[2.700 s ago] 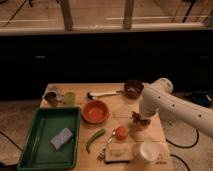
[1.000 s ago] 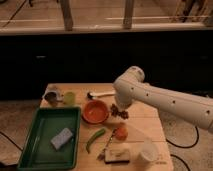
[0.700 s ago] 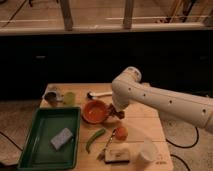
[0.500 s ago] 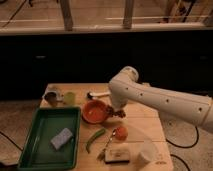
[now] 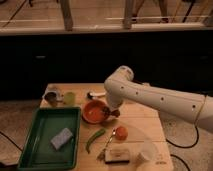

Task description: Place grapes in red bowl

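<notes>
- Camera view: grapes (image 5: 114, 113) clamped in the shut gripper (image 5: 110, 113), hanging at the right rim of the red bowl (image 5: 90, 112), not yet inside.
- Step in hand, by the look of it: carrying the fruit over to the bowl.
- Next: shift a little left over the bowl's middle, lower, then let go.
- Just beyond: orange fruit (image 5: 120, 132) and green pepper (image 5: 95, 140) on the table (image 5: 142, 127), apart from the bowl.
</notes>
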Tool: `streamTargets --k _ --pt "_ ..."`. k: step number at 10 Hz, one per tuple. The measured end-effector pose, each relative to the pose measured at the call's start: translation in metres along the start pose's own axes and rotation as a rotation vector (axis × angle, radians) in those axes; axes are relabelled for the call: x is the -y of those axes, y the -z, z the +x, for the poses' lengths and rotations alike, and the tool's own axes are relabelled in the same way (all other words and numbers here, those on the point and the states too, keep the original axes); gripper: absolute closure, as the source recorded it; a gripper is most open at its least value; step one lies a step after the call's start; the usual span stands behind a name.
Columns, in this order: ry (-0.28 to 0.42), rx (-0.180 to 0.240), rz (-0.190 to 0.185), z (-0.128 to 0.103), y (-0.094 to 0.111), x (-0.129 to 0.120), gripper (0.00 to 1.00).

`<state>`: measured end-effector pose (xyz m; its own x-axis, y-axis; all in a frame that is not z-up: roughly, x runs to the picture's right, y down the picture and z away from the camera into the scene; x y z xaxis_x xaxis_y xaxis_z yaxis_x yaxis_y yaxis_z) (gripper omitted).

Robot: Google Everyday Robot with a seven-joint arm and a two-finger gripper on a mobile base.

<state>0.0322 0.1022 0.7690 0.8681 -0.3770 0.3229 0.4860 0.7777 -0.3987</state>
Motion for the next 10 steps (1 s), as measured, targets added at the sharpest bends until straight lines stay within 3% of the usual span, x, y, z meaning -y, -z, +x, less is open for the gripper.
streamTargets --k 10 --pt "0.051 0.035 0.033 -0.020 -0.008 0.024 0.99"
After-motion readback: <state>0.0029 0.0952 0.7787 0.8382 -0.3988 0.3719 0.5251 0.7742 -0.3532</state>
